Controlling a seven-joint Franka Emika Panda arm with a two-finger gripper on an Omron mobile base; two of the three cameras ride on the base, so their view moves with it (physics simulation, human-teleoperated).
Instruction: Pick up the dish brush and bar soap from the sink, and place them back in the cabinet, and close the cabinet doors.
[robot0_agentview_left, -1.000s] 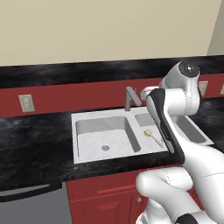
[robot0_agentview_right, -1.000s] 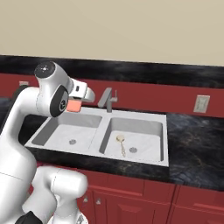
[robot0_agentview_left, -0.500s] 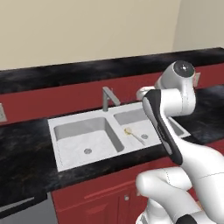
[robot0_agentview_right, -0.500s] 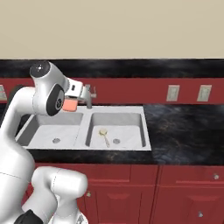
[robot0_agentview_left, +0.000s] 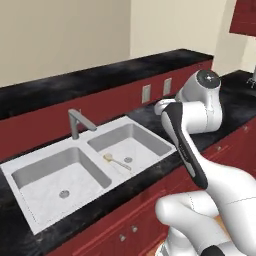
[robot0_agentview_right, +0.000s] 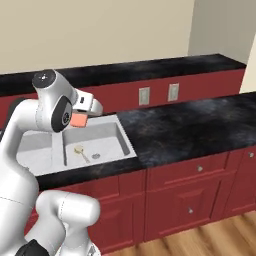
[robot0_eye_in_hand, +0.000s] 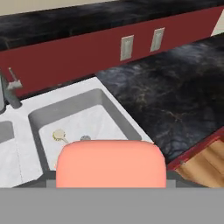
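The pincer (robot0_agentview_right: 80, 119) is closed on the bar soap (robot0_agentview_right: 78, 120), which it carries in the air above the sink (robot0_agentview_right: 122, 135). In the right base view the salmon-orange bar sits just below the white hand, at about 9 o'clock of the picture's centre, over the rear edge of the right basin. In the hand view the bar soap (robot0_eye_in_hand: 111, 164) fills the lower middle at 6 o'clock, square to the camera, hiding the finger tips behind it.

The dish brush (robot0_agentview_left: 116, 161) lies flat on the floor of the right basin, its whitish head toward the divider and its thin handle running toward the round drain (robot0_agentview_left: 128, 160), just beside it. In the right base view the dish brush (robot0_agentview_right: 82, 153) lies at 9 o'clock of that drain. In the hand view the dish brush (robot0_eye_in_hand: 60, 136) appears at 10 o'clock of the soap, well below it.

The grey faucet (robot0_agentview_left: 78, 121) stands upright behind the divider between the two basins. The left basin holds only its drain (robot0_agentview_left: 63, 194).

The black marbled worktop (robot0_agentview_right: 190, 125) surrounds the sink. Two wall outlets (robot0_agentview_right: 144, 95) sit on the red backsplash at 1 o'clock of the picture's centre. Red drawer fronts (robot0_agentview_right: 200, 170) with small knobs run below the worktop. A corner of the cabinet (robot0_agentview_left: 244, 17) shows at 2 o'clock in the left base view.
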